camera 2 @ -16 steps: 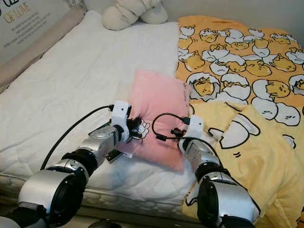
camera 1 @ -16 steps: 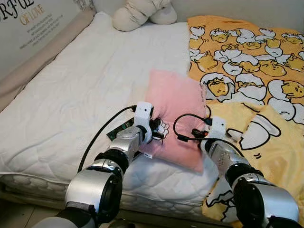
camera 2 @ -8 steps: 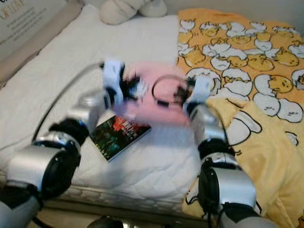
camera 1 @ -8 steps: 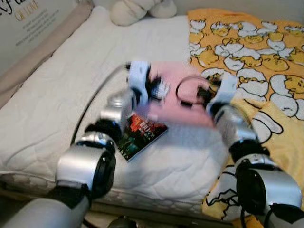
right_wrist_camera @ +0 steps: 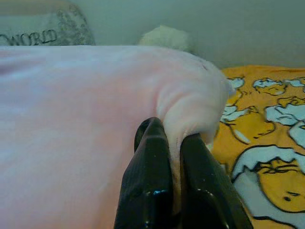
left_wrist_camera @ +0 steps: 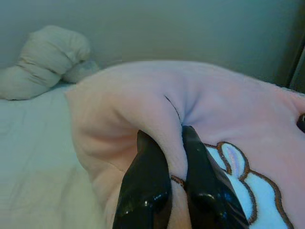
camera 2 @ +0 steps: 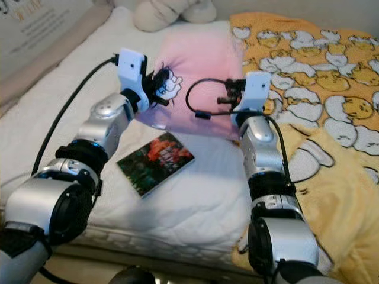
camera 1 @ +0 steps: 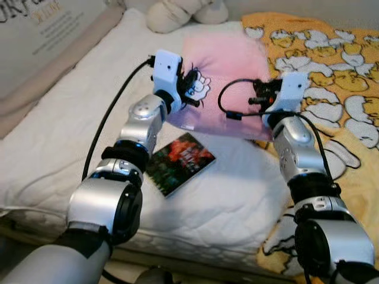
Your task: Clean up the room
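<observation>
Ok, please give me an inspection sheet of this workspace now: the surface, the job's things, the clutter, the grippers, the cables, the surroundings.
Surface: white mattress, quilted.
Job's things: pink pillow, held up off the mattress by two edges.
Clutter: book with a dark cover, flat on the mattress below the pillow; yellow blanket with an egg pattern on the robot's right.
Grippers: left gripper shut on a fold of the pillow; right gripper shut on a fold of its other edge.
Cables: black cable along the left arm; a black loop at the right wrist.
Surroundings: cream plush toy at the head of the bed; lettered board on the robot's left.
</observation>
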`<state>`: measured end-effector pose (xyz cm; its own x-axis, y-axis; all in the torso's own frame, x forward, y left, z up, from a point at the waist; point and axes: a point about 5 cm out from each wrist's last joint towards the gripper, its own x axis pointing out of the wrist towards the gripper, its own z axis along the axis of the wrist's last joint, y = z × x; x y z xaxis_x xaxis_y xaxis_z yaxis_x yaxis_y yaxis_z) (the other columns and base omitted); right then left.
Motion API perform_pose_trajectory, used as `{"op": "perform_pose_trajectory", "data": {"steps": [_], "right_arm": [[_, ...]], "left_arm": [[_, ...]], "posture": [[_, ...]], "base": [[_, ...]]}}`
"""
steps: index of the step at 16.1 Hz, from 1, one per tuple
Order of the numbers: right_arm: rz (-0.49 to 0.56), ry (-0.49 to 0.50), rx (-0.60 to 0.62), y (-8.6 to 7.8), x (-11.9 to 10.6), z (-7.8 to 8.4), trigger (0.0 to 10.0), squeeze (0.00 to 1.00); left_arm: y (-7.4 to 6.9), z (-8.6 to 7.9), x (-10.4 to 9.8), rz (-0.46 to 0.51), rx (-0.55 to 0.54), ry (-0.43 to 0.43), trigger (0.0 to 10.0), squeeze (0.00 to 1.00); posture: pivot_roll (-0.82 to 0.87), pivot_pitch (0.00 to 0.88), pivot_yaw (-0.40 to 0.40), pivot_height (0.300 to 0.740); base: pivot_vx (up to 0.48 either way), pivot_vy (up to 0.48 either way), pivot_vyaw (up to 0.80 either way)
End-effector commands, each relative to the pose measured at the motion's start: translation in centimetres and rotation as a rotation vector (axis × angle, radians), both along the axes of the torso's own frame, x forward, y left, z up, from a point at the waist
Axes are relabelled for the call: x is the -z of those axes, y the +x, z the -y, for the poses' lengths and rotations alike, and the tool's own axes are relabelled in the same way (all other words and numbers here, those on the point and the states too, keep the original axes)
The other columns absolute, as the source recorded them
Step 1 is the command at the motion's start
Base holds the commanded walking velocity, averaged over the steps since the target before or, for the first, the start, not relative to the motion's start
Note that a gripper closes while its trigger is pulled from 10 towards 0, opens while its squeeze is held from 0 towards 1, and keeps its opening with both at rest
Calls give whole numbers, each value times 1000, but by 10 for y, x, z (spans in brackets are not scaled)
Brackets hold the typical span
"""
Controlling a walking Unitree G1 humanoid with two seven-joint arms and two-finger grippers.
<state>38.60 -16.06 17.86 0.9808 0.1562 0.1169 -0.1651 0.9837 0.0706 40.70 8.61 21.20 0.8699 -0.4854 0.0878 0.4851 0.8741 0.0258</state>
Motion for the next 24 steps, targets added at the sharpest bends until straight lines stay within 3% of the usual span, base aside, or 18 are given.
{"op": "perform_pose_trajectory", "data": {"steps": [1, 4, 21, 24], "right_arm": [[23, -19, -12, -1, -2, -4, 10000, 0], [8, -16, -50, 0, -1, -16, 10000, 0], [-51, -24, -52, 4, 8, -12, 10000, 0], [-62, -26, -52, 3, 11, -13, 10000, 0]], "left_arm": [[2, -8, -11, 64, -30, -5, 10000, 0], [-1, -3, -2, 47, -17, -11, 10000, 0], [-4, 2, 17, -10, -55, -13, 10000, 0], [-6, 5, 15, 28, -89, -45, 10000, 0]], "posture": [[36, 0, 26, 740], [38, 0, 24, 740], [62, 0, -12, 740], [62, 0, -11, 740]], "base": [[0, 480, 0], [0, 480, 0], [0, 480, 0], [0, 0, 0]]}}
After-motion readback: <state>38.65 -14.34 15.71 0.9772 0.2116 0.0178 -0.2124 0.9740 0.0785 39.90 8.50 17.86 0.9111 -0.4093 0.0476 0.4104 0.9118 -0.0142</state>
